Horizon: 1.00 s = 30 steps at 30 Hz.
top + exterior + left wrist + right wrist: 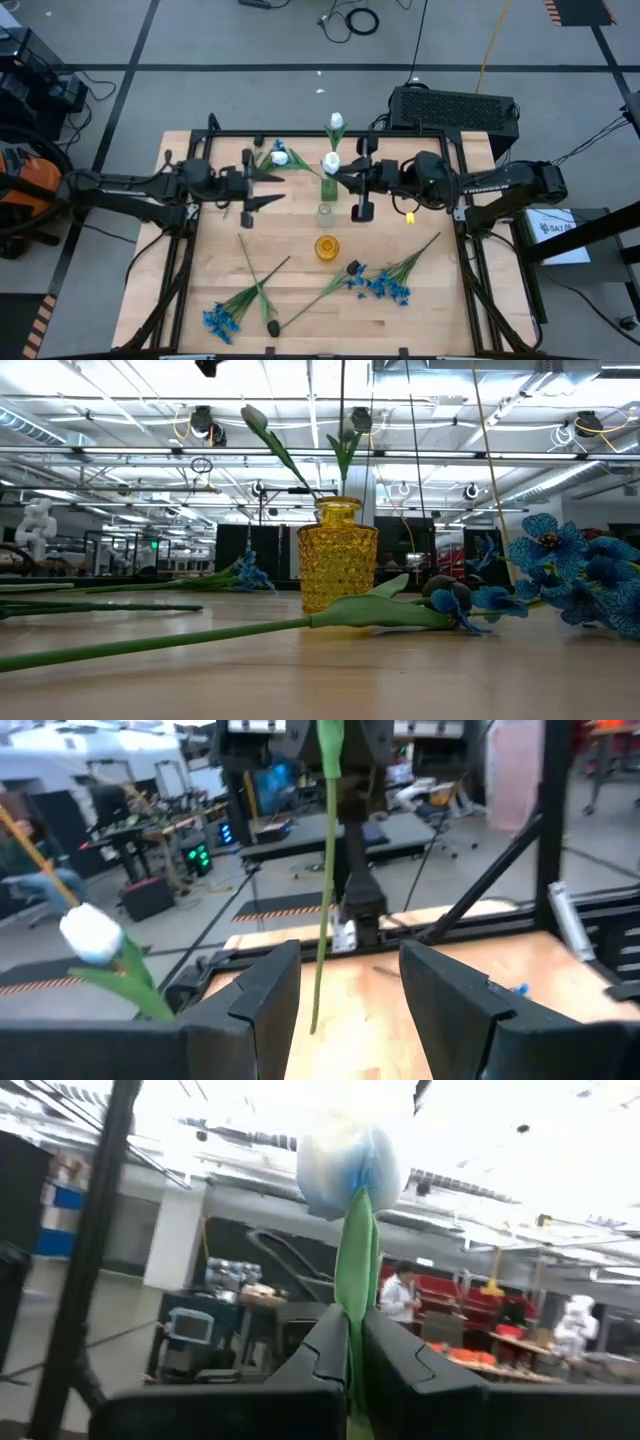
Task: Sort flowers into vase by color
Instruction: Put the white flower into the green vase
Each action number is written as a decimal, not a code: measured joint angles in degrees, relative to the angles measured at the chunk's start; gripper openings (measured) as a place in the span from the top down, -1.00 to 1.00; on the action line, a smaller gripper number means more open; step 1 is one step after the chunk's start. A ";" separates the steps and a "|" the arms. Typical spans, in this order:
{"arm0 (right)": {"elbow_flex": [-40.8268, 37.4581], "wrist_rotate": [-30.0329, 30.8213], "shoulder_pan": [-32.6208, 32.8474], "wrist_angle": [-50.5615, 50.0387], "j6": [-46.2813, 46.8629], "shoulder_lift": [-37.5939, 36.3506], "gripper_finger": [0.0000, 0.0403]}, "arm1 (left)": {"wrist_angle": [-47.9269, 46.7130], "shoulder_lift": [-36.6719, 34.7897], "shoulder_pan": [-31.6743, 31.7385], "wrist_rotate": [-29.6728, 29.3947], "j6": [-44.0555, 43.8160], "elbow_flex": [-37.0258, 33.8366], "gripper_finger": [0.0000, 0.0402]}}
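The left gripper (262, 188) hangs open over the worktop's (210, 260) back half. At mid-worktop stands a clear vase (325, 215), with a yellow vase (327, 247) just in front. The right gripper (345, 178) pinches a white tulip (331, 162) above the clear vase.

Desk (300, 300): pale wood boards, visible grain, matt with a faint sheen in the low view. Yellow vase (337, 555): translucent amber glass or plastic, cut in a knobbly diamond pattern, glossy. Clear vase (325, 214): transparent, smooth. White tulip (348, 1162): soft matt petals, cloth-like; its stem is smooth green plastic. Blue flowers (580, 575): thin fabric petals, veined, matt. Dark bud (450, 596): dull, near-black. Right gripper (355, 1345) jaws: black moulded plastic, matt, closed on the tulip stem. Frame rails (470, 270): black metal, satin.
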 joint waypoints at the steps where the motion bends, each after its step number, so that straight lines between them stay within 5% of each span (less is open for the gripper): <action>1: -0.65 0.02 -0.57 0.12 0.32 0.00 0.96 | 0.13 0.77 0.00 -0.61 0.00 0.00 0.10; 5: -5.14 0.04 -2.23 3.58 1.14 0.01 0.96 | 0.40 2.59 0.00 -0.95 0.78 0.00 0.10; 15: -23.15 0.15 -4.50 32.24 0.97 0.90 0.96 | 0.79 2.90 -0.24 -0.93 1.14 0.00 0.10; 30: -25.39 -0.23 -6.93 35.94 3.66 2.56 0.96 | 1.01 2.90 -0.22 -0.80 1.53 0.00 0.10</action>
